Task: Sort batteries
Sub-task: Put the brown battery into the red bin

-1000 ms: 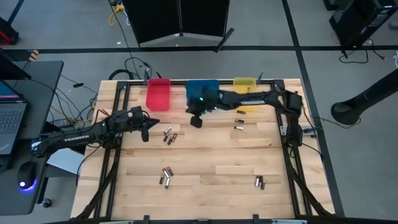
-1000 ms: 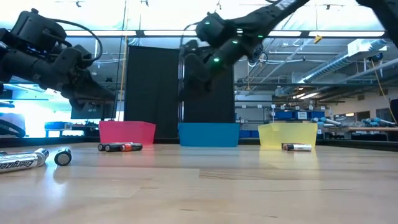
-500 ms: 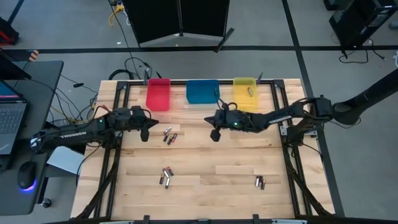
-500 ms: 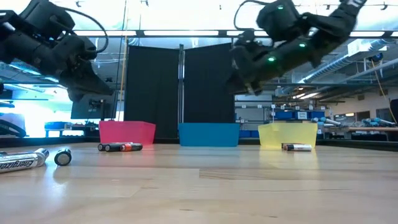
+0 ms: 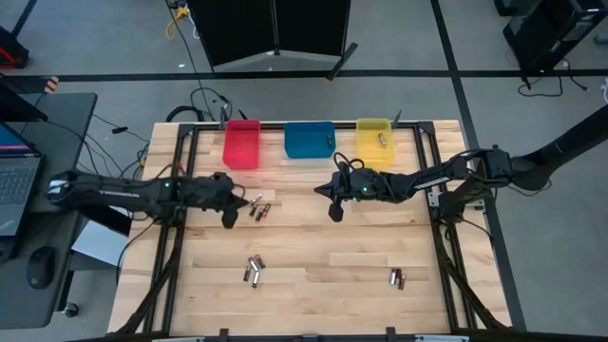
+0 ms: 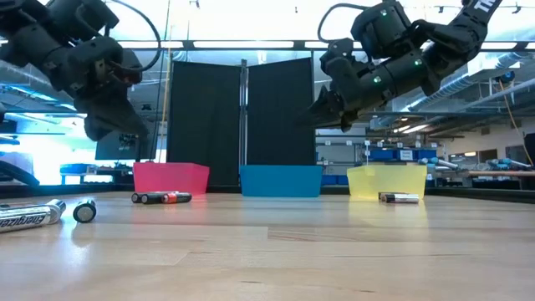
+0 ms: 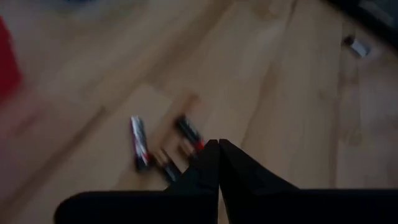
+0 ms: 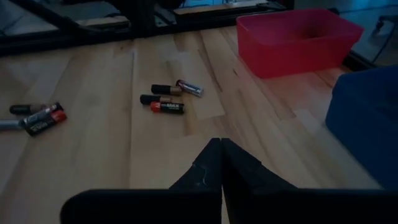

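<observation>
1. Our left gripper (image 5: pixel 229 219) hangs above the table with its fingers pressed together and nothing between them, just beside a small cluster of batteries (image 5: pixel 258 207) lying loose on the wood in front of the red bin (image 5: pixel 241 144).
2. Two further groups lie nearer the front edge: one left of centre, another (image 5: pixel 396 277) to the right. One cell (image 5: pixel 382 139) already sits in the yellow bin (image 5: pixel 374 128).
3. The blue bin (image 5: pixel 309 140) stands between the red and yellow bins.
4. Our right gripper (image 5: pixel 334 211) is raised over mid-table, fingers likewise closed and empty.
5. We judge the cells light, rigid, smooth and apt to roll, so we would pinch one across its middle, fingers square to its length.
</observation>
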